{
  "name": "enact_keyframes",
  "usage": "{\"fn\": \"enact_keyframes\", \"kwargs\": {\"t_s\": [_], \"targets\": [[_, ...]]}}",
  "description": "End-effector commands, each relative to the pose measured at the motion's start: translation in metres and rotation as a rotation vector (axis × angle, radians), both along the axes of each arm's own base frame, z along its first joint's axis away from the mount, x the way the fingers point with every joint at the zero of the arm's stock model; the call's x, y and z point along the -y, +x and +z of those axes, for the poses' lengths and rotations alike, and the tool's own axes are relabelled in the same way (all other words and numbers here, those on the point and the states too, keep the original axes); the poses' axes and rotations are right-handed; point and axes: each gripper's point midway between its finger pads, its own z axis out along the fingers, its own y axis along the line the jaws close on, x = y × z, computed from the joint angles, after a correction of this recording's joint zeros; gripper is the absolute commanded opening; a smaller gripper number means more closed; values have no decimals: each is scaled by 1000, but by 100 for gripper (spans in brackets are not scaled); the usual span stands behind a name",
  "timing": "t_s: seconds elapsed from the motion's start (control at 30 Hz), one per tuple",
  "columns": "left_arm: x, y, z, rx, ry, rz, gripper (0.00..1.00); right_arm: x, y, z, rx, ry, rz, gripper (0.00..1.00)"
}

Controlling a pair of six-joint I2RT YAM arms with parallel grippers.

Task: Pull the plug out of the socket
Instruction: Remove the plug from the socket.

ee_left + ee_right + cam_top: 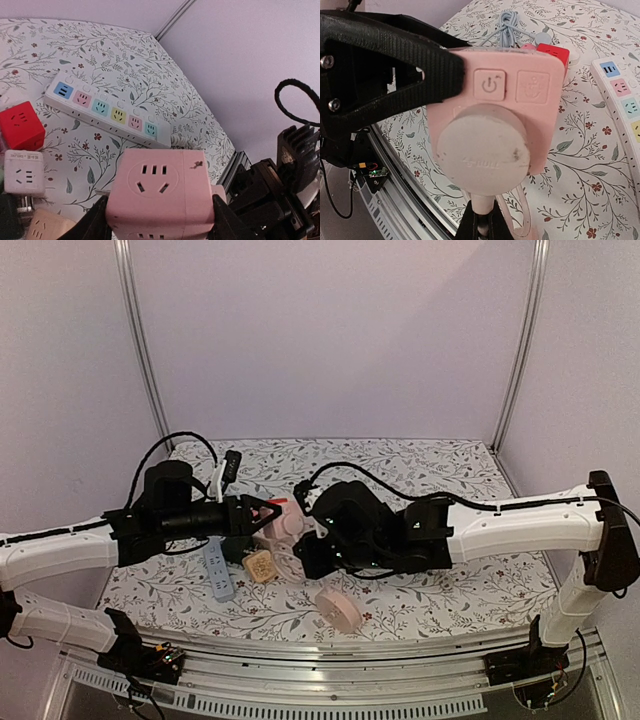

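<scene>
A pink cube socket (pixel 160 192) is held above the table, its sides clamped between my left gripper's (pixel 160 222) black fingers (pixel 97 220). In the right wrist view a round pale pink plug (pixel 482 150) sits flat against the socket's (pixel 520 85) face, below its power button. My right gripper (pixel 482 222) is shut on the plug's neck where the pink cable leaves it. From above, the socket (pixel 283 523) hangs at mid-table between the left gripper (pixel 262 512) and the right gripper (pixel 308 540); the plug shows on its face there.
A white power strip (pixel 107 107) with coloured outlets lies on the floral cloth. Beside it are a red cube (pixel 20 125), a white cube (pixel 24 172) and a beige cube (pixel 259 566). A pink round block (pixel 338 608) lies near the front rail. A coiled grey cable (pixel 507 25) lies further back.
</scene>
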Motion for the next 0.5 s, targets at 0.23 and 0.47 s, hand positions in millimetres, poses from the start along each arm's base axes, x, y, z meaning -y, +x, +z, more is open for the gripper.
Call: {"fn": "enact_keyframes", "kwargs": {"t_s": [0.23, 0.47], "targets": [[-43, 9, -34, -108, 136, 182, 5, 26, 24, 19, 67, -5, -128, 0], [-29, 8, -3, -145, 33, 138, 6, 24, 36, -27, -6, -60, -157, 0]]}}
